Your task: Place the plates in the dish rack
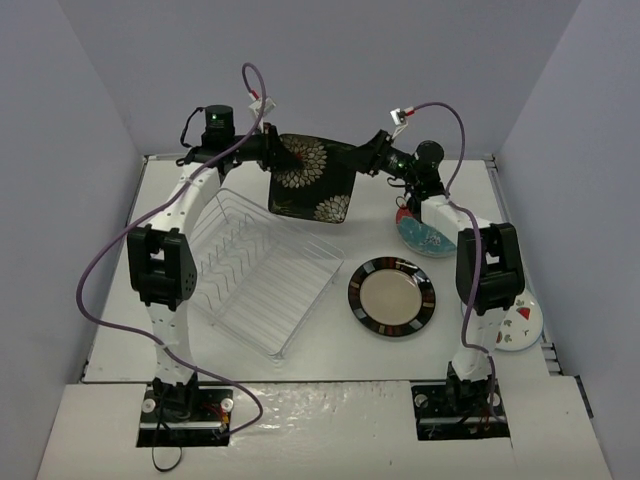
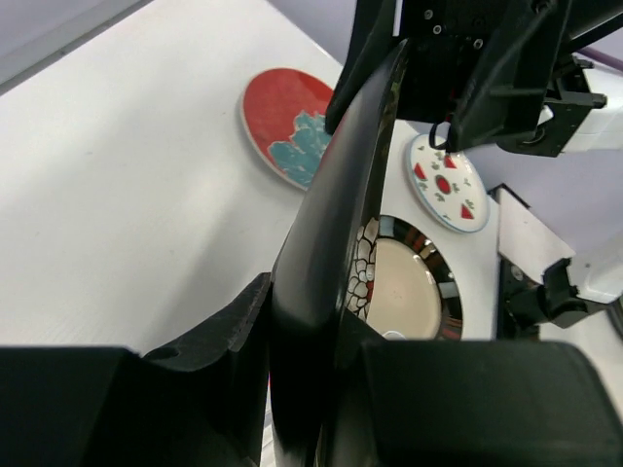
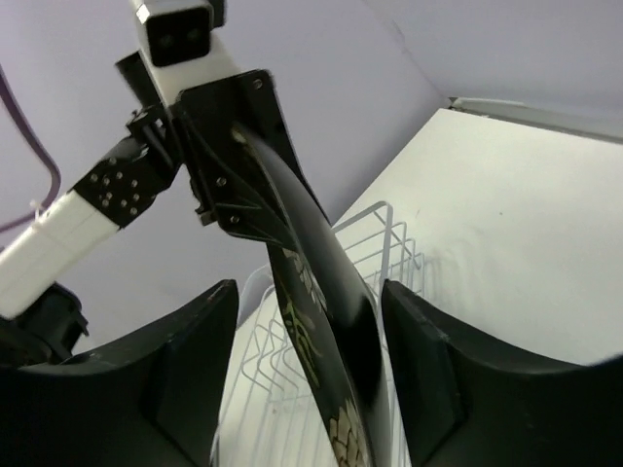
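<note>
Black plate [image 1: 310, 175] being held over rack [image 1: 262, 268]
Being clenched by left gripper [image 1: 271, 154], straddled by released right gripper [image 1: 361, 160].

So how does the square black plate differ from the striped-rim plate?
Shape: the square black plate has corners; the striped-rim plate is round.
Pose: the square black plate is held in the air by the left gripper; the striped-rim plate lies flat on the table.
Look: the square black plate bears pale flowers; the striped-rim plate has a plain beige centre.
Neither is in the dish rack.
</note>
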Robot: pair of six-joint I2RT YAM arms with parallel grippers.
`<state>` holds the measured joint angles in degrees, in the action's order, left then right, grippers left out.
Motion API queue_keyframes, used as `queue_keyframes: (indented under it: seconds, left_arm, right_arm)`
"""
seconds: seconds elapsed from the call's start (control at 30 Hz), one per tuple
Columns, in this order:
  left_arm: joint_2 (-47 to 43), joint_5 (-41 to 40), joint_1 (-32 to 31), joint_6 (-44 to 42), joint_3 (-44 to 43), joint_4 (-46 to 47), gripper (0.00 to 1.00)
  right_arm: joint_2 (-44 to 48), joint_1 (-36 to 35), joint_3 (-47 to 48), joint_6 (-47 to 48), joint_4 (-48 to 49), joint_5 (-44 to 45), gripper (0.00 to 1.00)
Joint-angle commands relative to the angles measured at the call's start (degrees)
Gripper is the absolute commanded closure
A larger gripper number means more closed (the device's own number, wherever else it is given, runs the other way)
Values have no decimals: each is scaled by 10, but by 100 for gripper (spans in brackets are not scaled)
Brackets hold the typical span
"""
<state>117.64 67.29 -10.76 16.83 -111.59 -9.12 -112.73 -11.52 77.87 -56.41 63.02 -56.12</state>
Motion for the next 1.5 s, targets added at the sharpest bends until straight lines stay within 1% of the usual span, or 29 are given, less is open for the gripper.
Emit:
queue_keyframes:
  seconds: [0.0, 0.03, 0.1, 0.13, 0.2, 0.27, 0.3, 0.37, 0.4, 0.43, 0.47, 0.5, 0.53, 0.6, 0.63, 0.7, 0.73, 0.77, 0.8, 0.9, 0.97, 1.1, 1.13, 1.2, 1.23, 1.27, 1.3, 1.43, 1.47]
  left_arm:
    - [-77, 113, 7, 86, -30, 166, 100]
    - [-78, 125, 7, 110, -23, 197, 100]
    - [-79, 146, 11, 184, -3, 293, 100]
    - [-77, 159, 12, 226, 6, 347, 100]
    - [-69, 178, 13, 314, 6, 442, 100]
    - [-53, 192, 13, 381, -10, 497, 100]
    - [-44, 198, 14, 412, -18, 521, 100]
    - [-21, 204, 14, 480, -29, 592, 100]
    - [-17, 206, 14, 496, -32, 626, 100]
    - [-7, 207, 13, 532, -39, 662, 100]
    - [7, 208, 13, 576, -47, 688, 100]
    - [14, 209, 13, 587, -54, 692, 100]
    - [23, 209, 13, 598, -66, 692, 100]
    - [43, 214, 13, 625, -99, 699, 99]
    - [54, 217, 14, 645, -111, 703, 88]
    - [72, 217, 17, 677, -135, 703, 30]
    - [80, 216, 20, 692, -149, 700, 9]
    - [90, 214, 22, 708, -166, 697, 3]
    - [98, 213, 23, 722, -179, 694, 3]
    - [109, 200, 33, 722, -193, 632, 3]
    - [103, 182, 41, 642, -191, 537, 3]
    - [61, 117, 73, 434, -182, 242, 3]
    - [52, 83, 80, 385, -185, 141, 3]
    - [32, -40, 94, 186, -222, -91, 3]
    - [21, -117, 98, 98, -243, -195, 3]
    - [11, -217, 97, 42, -266, -272, 3]
    - [1, -276, 93, 17, -272, -306, 3]
    - [-65, -317, 104, 8, -211, -288, 3]
    - [-85, -352, 104, -8, -200, -292, 3]
  right_arm:
    - [50, -20, 40, 118, -19, -77, 38]
    - [54, -22, 41, 132, -24, -86, 35]
    - [62, -23, 52, 189, -81, -96, 32]
    - [65, -23, 69, 248, -147, -101, 32]
    - [71, -25, 106, 370, -336, -93, 32]
    - [77, -30, 139, 478, -454, -64, 31]
    - [80, -33, 153, 525, -492, -48, 31]
    - [88, -35, 148, 538, -492, -39, 35]
    - [90, -36, 144, 533, -484, -37, 40]
    - [91, -36, 141, 518, -469, -36, 52]
    - [91, -35, 135, 502, -450, -36, 70]
    - [91, -35, 131, 495, -434, -36, 90]
    - [92, -36, 123, 472, -406, -40, 100]
    - [101, -41, 98, 415, -330, -22, 100]
    - [106, -43, 90, 400, -312, -2, 100]
    - [125, -45, 76, 388, -296, 49, 100]
    - [140, -45, 68, 378, -287, 77, 100]
    - [154, -44, 60, 370, -278, 106, 100]
    - [160, -44, 55, 362, -273, 130, 100]
    - [188, -43, 56, 349, -287, 194, 100]
    - [194, -39, 69, 352, -310, 224, 100]
    - [195, -25, 73, 337, -319, 230, 100]
    - [196, -24, 71, 334, -317, 232, 100]
    - [199, -22, 68, 326, -317, 236, 100]
    - [201, -22, 67, 323, -317, 239, 100]
    - [202, -23, 66, 321, -317, 243, 100]
    - [203, -23, 66, 321, -319, 248, 100]
    - [204, -33, 68, 344, -329, 261, 100]
    - [203, -36, 72, 357, -335, 264, 100]
